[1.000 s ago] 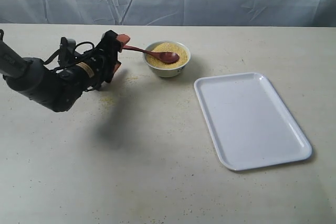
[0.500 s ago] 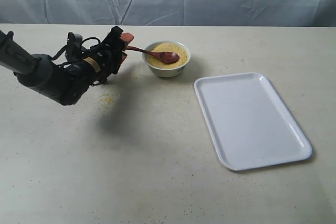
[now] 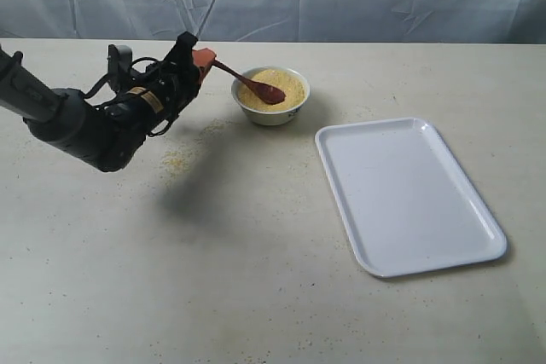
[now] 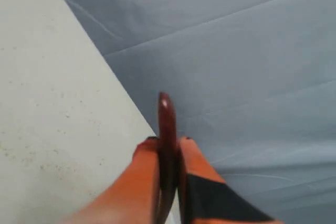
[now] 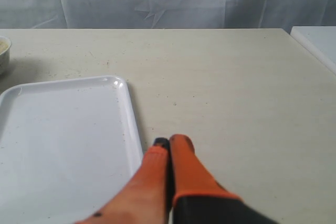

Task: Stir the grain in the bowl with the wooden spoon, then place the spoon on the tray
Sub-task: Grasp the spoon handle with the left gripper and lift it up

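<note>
Exterior view: your left gripper (image 3: 198, 60) is clamped on the handle end of the spoon (image 3: 247, 83). From that grip the spoon slopes down across the near rim of the bowl (image 3: 271, 116), and its scoop lies on the grain (image 3: 292, 83). You cannot tell from here whether the handle touches the rim. The bowl stands toward the back of the table (image 3: 256, 262), just beside the gripper. The tray (image 3: 409, 202) lies flat to the right of the bowl and closer to the camera, apart from it. A thin scatter of loose grains (image 3: 175, 159) lies on the table under your left arm.

In the left wrist view the two orange fingers (image 4: 143, 158) press on the spoon's handle from either side. The handle's tip pokes out past them toward the grey cloth (image 4: 236, 51) behind the table.

In the right wrist view your right gripper (image 5: 168, 144) has its fingers pressed together with nothing between them. It hangs over bare table just beside the tray's rim, well apart from the bowl, whose edge shows only at the frame's margin.
</note>
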